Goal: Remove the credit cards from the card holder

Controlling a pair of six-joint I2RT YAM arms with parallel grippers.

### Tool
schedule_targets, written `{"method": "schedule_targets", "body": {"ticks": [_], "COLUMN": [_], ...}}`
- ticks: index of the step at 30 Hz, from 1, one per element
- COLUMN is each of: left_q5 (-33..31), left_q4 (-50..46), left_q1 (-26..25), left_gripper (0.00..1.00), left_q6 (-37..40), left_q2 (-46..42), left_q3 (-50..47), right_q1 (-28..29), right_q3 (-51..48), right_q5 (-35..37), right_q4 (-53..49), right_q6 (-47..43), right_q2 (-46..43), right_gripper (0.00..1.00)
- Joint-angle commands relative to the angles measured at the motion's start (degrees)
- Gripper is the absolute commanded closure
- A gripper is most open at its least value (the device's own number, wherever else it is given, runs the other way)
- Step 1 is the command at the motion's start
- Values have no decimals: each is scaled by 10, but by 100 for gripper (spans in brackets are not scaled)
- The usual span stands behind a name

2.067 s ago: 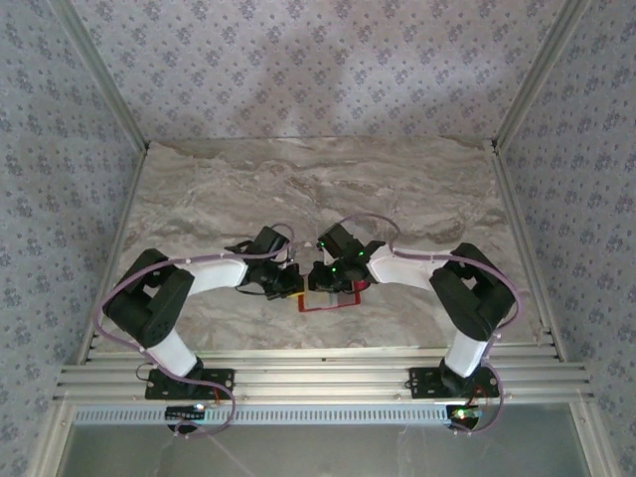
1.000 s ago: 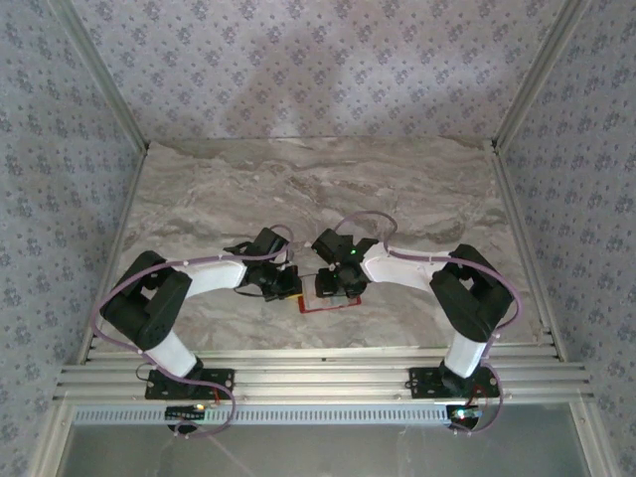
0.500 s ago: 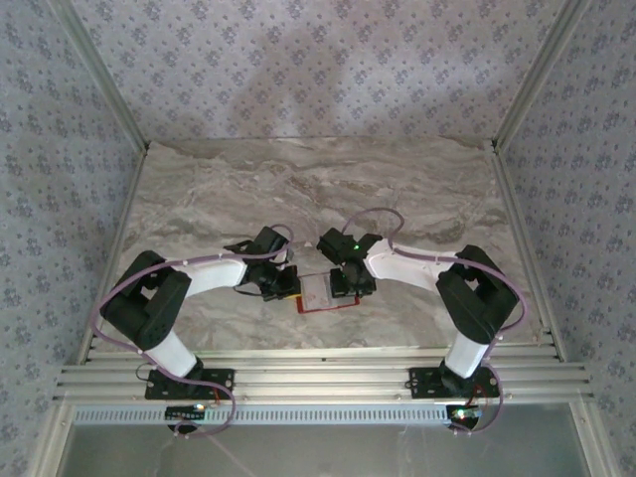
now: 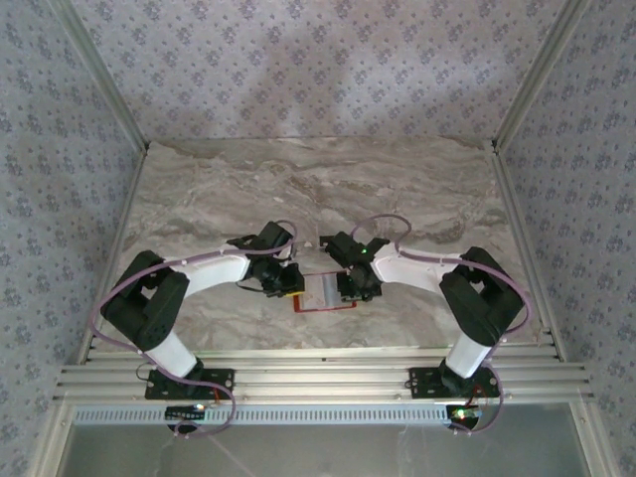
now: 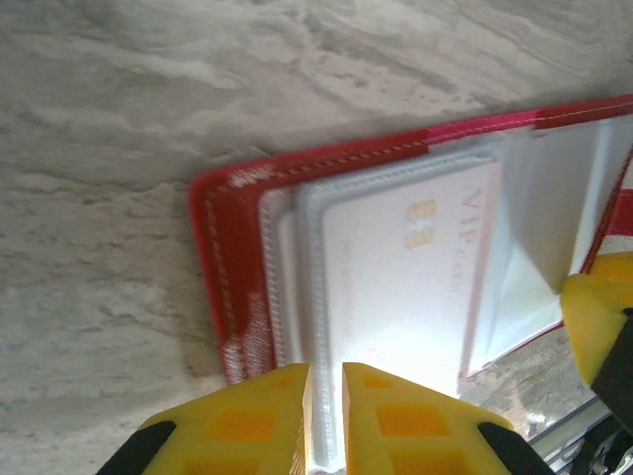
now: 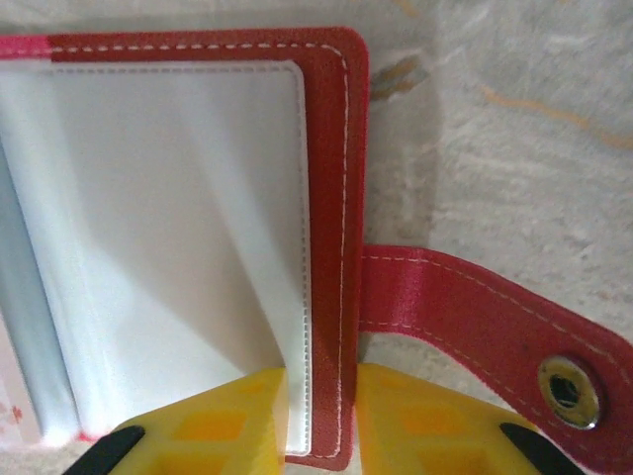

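The card holder (image 4: 324,294) is a red wallet lying open on the marble table, pale sleeves up. In the left wrist view, a white credit card (image 5: 396,267) printed "VIP" sits inside a clear sleeve over the red cover (image 5: 220,267). My left gripper (image 5: 326,374) is slightly open around that sleeve's ribbed edge and stands at the holder's left side (image 4: 284,281). My right gripper (image 6: 321,384) is part open around the red cover's right edge (image 6: 331,148) together with a sleeve, at the holder's right side (image 4: 356,286). The snap tab (image 6: 475,317) lies flat to the right.
The marble tabletop (image 4: 318,189) stretches free behind the arms. Patterned walls and metal rails (image 4: 119,119) enclose it. An aluminium rail (image 4: 318,378) with both arm bases runs along the near edge. A pale pink card corner (image 6: 20,401) peeks from the left sleeves.
My right gripper has slid right to the holder's right edge and opened a little around the cover. My left gripper has shifted slightly up and right, and its jaws have loosened a little.
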Motion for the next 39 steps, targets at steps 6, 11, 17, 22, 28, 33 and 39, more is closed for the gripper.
{"method": "schedule_targets", "body": {"ticks": [6,11,17,22,28,33,39], "left_q5": [-17,-18,-34,-42,-42,-39,-40], "left_q4": [-35,-39,-49,-50,-43,-36,-34], "left_q1": [-10,-10,-14,-16,-16,-17,-18], "left_gripper": [83,86,86,88,88,89,89], "left_q6": [17,28,36,38,33,28,25], "left_q2": [-2,18,35,39,35,35,36], "left_q3": [26,32,35,23,10,4,1], "right_q1": [7,4,-2,-11,-20,-23,-24], "right_q3": [5,31,28,19,20,18,13], "right_q5": [-2,10,-77,-147,-192,-208,-192], "right_q4": [-43,-61,41,131,192,215,197], "right_q6": [14,13,14,43,64,68,62], "right_q2": [-43,-64,-65,-39,6,25,34], "right_gripper": [68,67,66,66,70,70,70]}}
